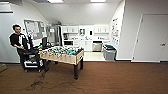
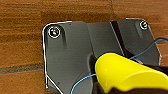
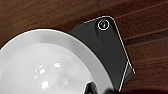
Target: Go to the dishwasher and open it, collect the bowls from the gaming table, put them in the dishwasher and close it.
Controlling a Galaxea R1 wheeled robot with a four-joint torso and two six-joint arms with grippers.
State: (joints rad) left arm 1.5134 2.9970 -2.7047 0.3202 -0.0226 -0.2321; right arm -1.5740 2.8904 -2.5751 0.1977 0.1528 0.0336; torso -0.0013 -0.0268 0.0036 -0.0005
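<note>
A yellow bowl (image 2: 125, 72) shows close up in the left wrist view, above the brown carpet, with my left gripper (image 2: 110, 89) shut on it at its lower side. In the right wrist view a white bowl (image 3: 47, 67) is held over the carpet, and my right gripper (image 3: 90, 88) is shut on its rim. The dishwasher (image 1: 97, 46), with a steel front, stands far off under the white kitchen counter. It is too small to tell how its door stands. The gaming table is in view.
A green-field foosball table (image 1: 63, 55) stands ahead on the left. A person (image 1: 20, 41) stands behind it at a dark cart (image 1: 31, 63), with cables (image 1: 37, 82) on the carpet. Grey bins (image 1: 109, 52) stand by the right wall. Brown carpet (image 1: 120, 77) leads toward the kitchen.
</note>
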